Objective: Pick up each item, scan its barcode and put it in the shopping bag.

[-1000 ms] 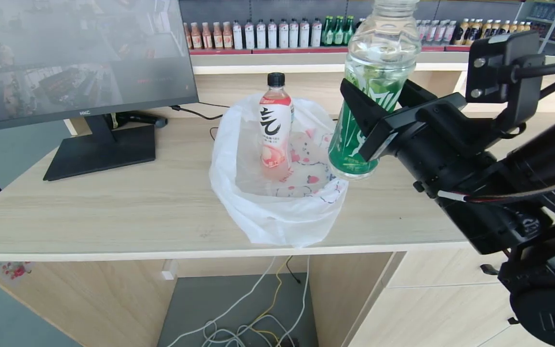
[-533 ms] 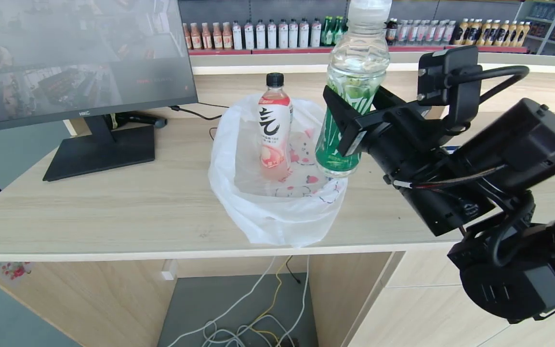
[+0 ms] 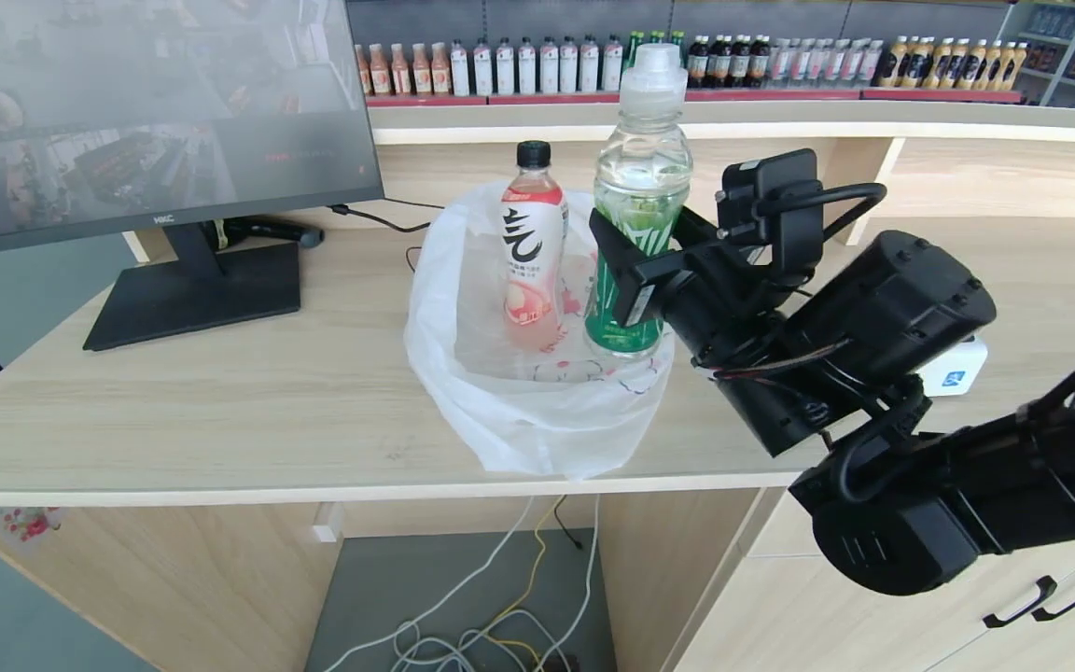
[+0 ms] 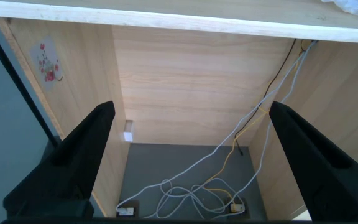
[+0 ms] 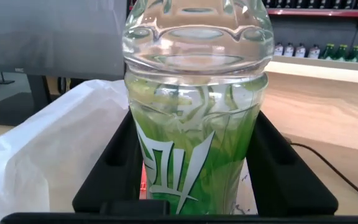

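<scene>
A clear bottle with a green label (image 3: 635, 233) stands upright with my right gripper (image 3: 635, 271) shut on its middle, its base low over the right inside edge of the white shopping bag (image 3: 537, 411). The same green-labelled bottle (image 5: 197, 143) sits close up between the black fingers (image 5: 120, 168) in the right wrist view. A pink-labelled bottle with a black cap (image 3: 532, 252) stands upright inside the bag, just left of the held bottle. My left gripper (image 4: 191, 168) hangs open below the counter, above cables on the floor.
A monitor on a black stand (image 3: 155, 121) occupies the counter's left side, with a black handheld scanner (image 3: 267, 230) behind its base. A small white box (image 3: 953, 369) lies on the counter behind my right arm. Shelves of bottles (image 3: 687, 61) line the back wall.
My right gripper has carried the green-labelled bottle leftward and down, from right of the bag to its right inside edge beside the pink bottle.
</scene>
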`<state>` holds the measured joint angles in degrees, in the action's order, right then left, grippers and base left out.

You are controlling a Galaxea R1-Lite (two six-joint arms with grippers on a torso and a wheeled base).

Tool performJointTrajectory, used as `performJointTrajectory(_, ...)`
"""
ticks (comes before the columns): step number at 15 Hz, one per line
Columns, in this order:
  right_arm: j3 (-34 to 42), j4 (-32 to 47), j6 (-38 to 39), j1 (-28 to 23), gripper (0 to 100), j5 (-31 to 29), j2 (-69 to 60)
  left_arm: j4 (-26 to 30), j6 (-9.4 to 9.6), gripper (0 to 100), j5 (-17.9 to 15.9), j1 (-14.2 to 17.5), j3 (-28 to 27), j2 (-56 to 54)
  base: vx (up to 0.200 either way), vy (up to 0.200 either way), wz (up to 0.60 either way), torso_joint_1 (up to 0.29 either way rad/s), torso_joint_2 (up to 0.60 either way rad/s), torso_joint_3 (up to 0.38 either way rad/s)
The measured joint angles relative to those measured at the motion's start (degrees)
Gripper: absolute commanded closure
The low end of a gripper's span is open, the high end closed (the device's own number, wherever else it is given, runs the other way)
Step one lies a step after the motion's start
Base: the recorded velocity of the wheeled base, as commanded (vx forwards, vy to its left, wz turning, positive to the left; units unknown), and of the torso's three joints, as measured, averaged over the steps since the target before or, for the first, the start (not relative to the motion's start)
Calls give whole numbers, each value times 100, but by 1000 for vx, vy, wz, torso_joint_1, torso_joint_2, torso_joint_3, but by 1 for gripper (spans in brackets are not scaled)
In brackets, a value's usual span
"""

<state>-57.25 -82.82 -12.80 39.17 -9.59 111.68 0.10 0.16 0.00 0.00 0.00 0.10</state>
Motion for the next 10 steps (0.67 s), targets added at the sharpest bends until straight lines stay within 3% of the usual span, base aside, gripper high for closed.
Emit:
performJointTrajectory(4,-449,55,77,-41,100,29,360,0,0,0,0,0,0,0,0,0,0,0,0,0)
performJointTrajectory(10,-538,200,191,-244,100,35,618,0,0,0,0,0,0,0,0,0,0,0,0,0)
